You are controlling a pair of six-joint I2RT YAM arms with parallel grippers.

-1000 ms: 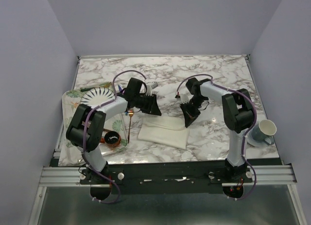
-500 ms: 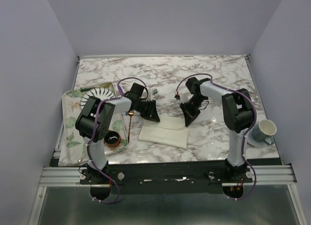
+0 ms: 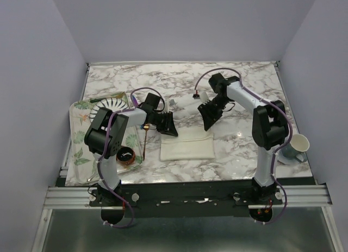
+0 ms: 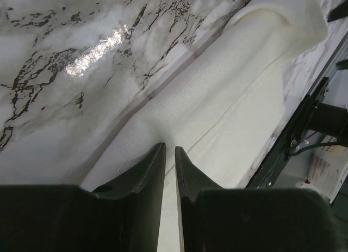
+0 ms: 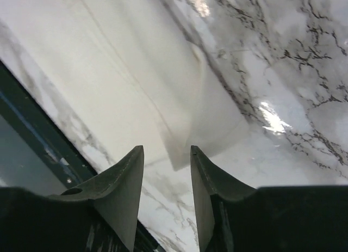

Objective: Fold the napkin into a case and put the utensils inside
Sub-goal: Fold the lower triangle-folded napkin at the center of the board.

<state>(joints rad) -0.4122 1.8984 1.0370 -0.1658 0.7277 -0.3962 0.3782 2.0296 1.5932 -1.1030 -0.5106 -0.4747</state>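
Observation:
The cream napkin [image 3: 187,148] lies flat on the marble table, folded into a long narrow rectangle. My left gripper [image 3: 169,130] hangs low over its upper left corner. In the left wrist view the jaws [image 4: 169,147] stand only a thin gap apart, with the napkin [image 4: 228,88] showing beneath them. My right gripper [image 3: 209,119] is lifted off the upper right corner and is open and empty. In the right wrist view it [image 5: 167,147] frames the napkin's loose corner [image 5: 206,132]. A thin copper utensil [image 3: 145,141] lies left of the napkin.
A leaf-patterned tray [image 3: 80,133] at the left holds a white plate with black stripes [image 3: 106,107] and a small dark bowl [image 3: 126,154]. A pale mug [image 3: 296,146] stands at the right edge. The table's front rail [image 3: 185,182] runs just below the napkin.
My right gripper opened, let go of the napkin's right corner and rose toward the back. The napkin settled flat and straighter. My left gripper's jaws narrowed and dropped onto the left corner.

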